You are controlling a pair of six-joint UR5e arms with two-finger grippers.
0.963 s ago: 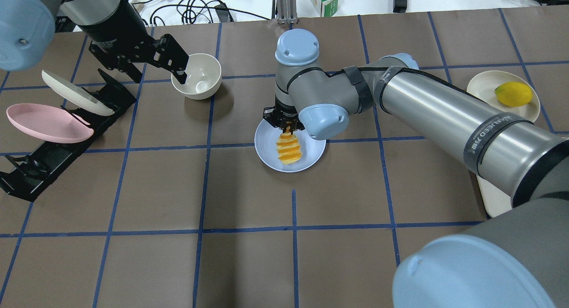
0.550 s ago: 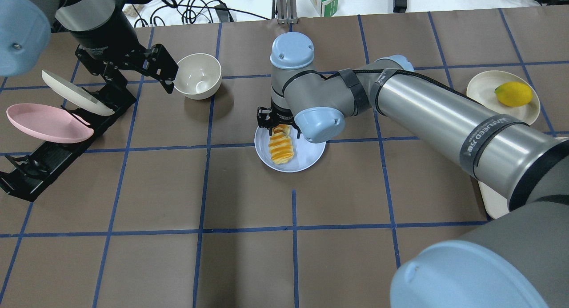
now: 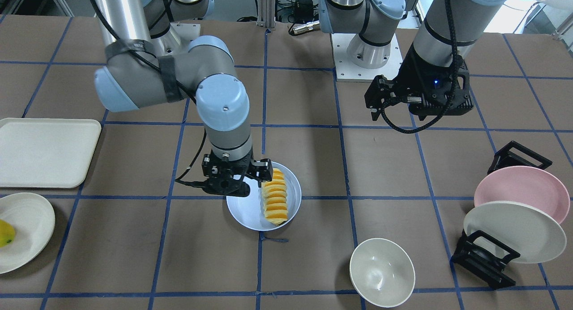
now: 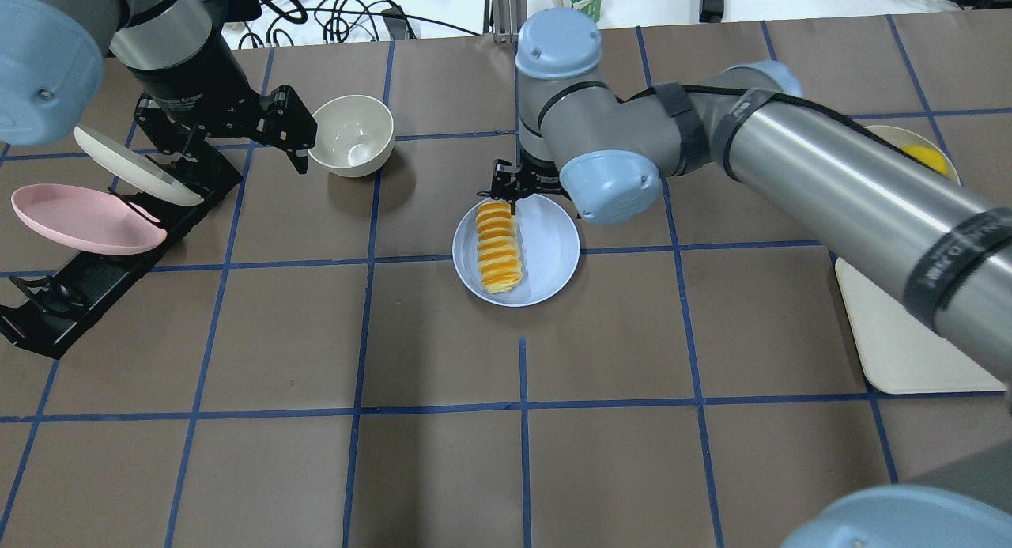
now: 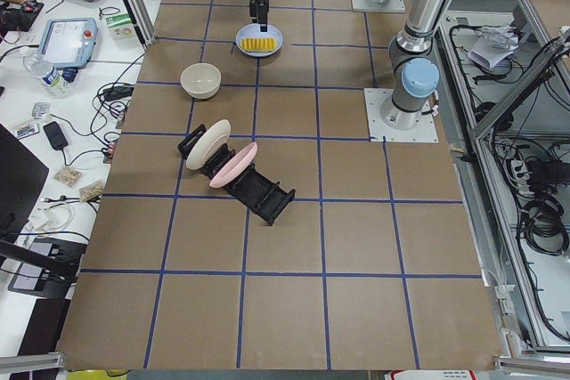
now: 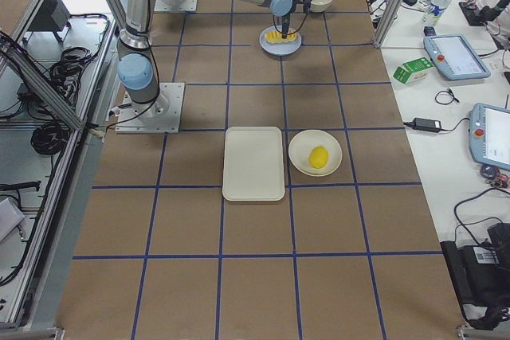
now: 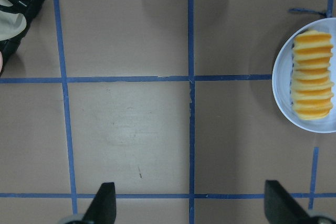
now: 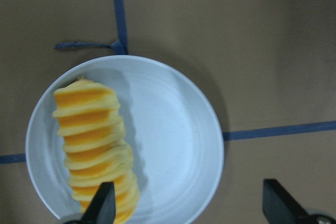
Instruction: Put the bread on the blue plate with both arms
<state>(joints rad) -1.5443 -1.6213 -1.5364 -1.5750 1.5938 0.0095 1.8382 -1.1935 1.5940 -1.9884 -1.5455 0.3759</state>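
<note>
Right gripper (image 4: 510,194) hangs released, fingers spread and empty, over one end of the bread (image 8: 94,145); the bread lies flat beneath it on the blue plate (image 8: 178,145), toward one side; farther off, the left gripper (image 7: 190,202) hovers spread wide, empty, a white bowl (image 4: 350,134) just beside it.

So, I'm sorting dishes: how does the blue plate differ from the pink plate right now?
The blue plate lies flat on the table and holds the bread; the pink plate leans tilted in the black rack, holding nothing. The blue plate is pale lavender-blue, the pink plate pink. Both are round with shallow rims.
</note>
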